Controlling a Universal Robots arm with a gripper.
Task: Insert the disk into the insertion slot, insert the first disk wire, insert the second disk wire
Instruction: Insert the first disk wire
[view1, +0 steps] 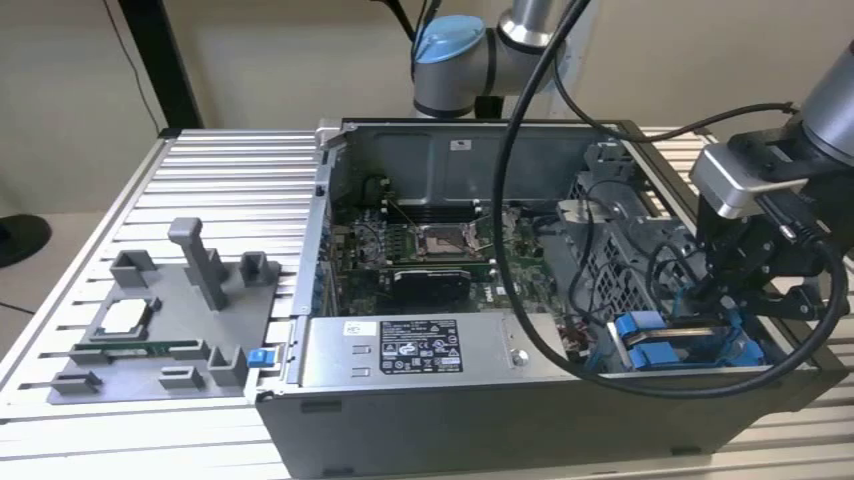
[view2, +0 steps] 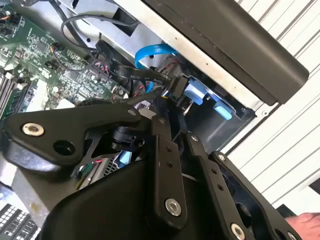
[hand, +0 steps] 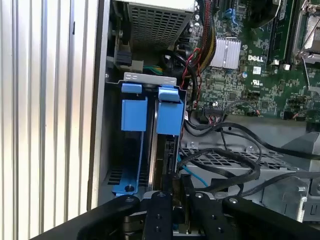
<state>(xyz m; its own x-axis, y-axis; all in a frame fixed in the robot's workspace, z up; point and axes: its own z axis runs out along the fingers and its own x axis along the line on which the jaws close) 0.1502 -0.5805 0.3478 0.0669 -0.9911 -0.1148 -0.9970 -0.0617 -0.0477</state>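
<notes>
In the second wrist view the hand (view2: 175, 114) has its fingers drawn nearly together on a black wire connector (view2: 178, 86). Just beyond them, in the first wrist view, the disk (hand: 168, 111) stands edge-on in its blue frame. It is seated in the insertion slot (hand: 150, 77) at a corner of the case (hand: 97, 125). Farther off lies the green motherboard (hand: 250, 75), and the slatted desk (hand: 50, 100) runs alongside.
</notes>
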